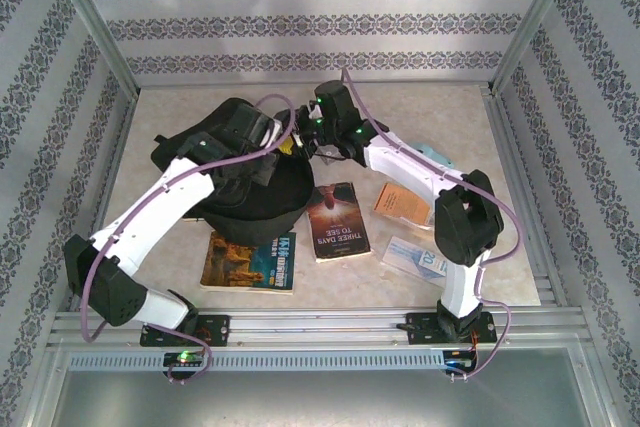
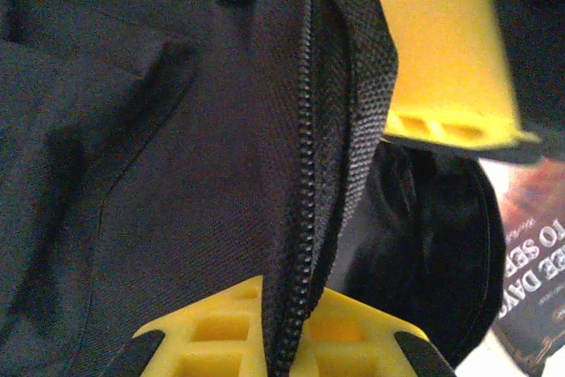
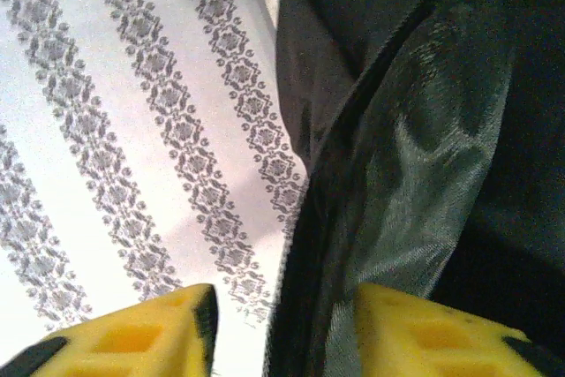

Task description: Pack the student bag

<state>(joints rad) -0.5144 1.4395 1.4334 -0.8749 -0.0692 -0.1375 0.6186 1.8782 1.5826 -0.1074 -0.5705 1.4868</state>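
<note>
Left gripper (image 2: 300,156): arm stretched forward, we pinch the zip edge of the student bag (image 2: 159,200)
Right gripper (image 3: 287,333): jaws apart astride bag fabric

We note on worktop (image 1: 430,107): dark book "Three Days to See" (image 1: 337,220) at centre; yellow-blue book (image 1: 250,260) to its left; orange booklet (image 1: 402,203), white-blue packet (image 1: 415,257) to right.

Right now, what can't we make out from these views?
Inside of the student bag: top view, left arm and right arm cover its opening.
Zip, lower end: left wrist view, vanishes into the shut left gripper.
Orange book: top view, partly under right arm, print too small.
Blue book: top view, far edge under the bag.
</note>
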